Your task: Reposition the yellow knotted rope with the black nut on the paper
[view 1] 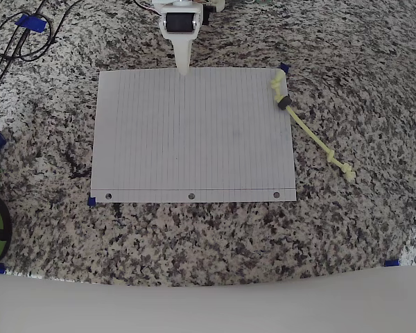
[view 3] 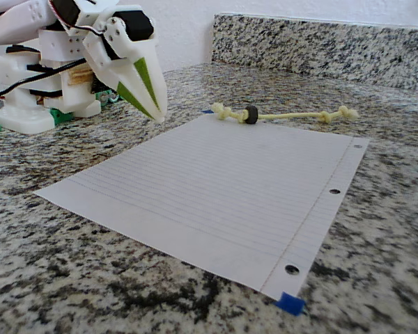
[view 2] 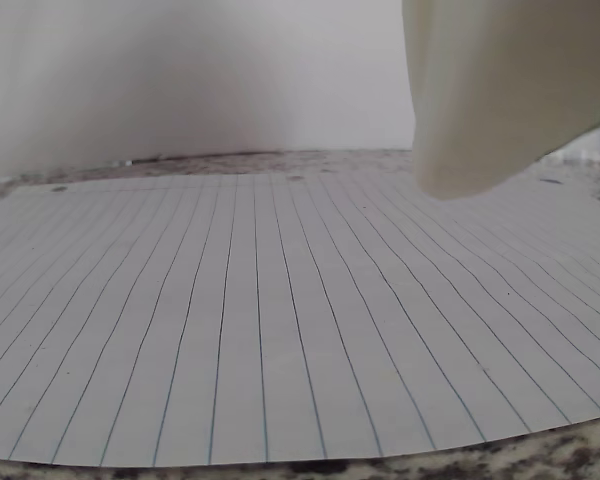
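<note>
The yellow knotted rope [view 1: 312,133], threaded through the black nut [view 1: 285,104], trails off the lined paper's [view 1: 193,135] corner onto granite.

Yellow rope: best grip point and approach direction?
Grip the rope on the bare straight stretch just past the nut, between knots. Come straight down from above with the fingers across the cord: it lies flat on the counter, mostly off the paper edge. The gripper looks shut, so open first.

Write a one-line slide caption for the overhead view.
White tool shut above the paper's top edge; yellow rope with black nut trailing off its right corner.
</note>
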You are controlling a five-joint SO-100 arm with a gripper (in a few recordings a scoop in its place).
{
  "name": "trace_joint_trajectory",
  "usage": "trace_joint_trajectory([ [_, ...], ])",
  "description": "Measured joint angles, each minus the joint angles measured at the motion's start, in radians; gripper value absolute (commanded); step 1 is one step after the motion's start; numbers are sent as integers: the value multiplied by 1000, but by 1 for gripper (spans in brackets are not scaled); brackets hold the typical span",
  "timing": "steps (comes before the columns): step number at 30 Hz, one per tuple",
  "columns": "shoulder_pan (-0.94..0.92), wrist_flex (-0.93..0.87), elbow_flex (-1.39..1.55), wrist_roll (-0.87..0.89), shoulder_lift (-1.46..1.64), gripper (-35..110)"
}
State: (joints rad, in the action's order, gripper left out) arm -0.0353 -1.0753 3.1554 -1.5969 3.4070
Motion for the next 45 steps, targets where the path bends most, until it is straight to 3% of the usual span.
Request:
trace_joint_trajectory([
  [45,-17,0,0,0,0,0],
])
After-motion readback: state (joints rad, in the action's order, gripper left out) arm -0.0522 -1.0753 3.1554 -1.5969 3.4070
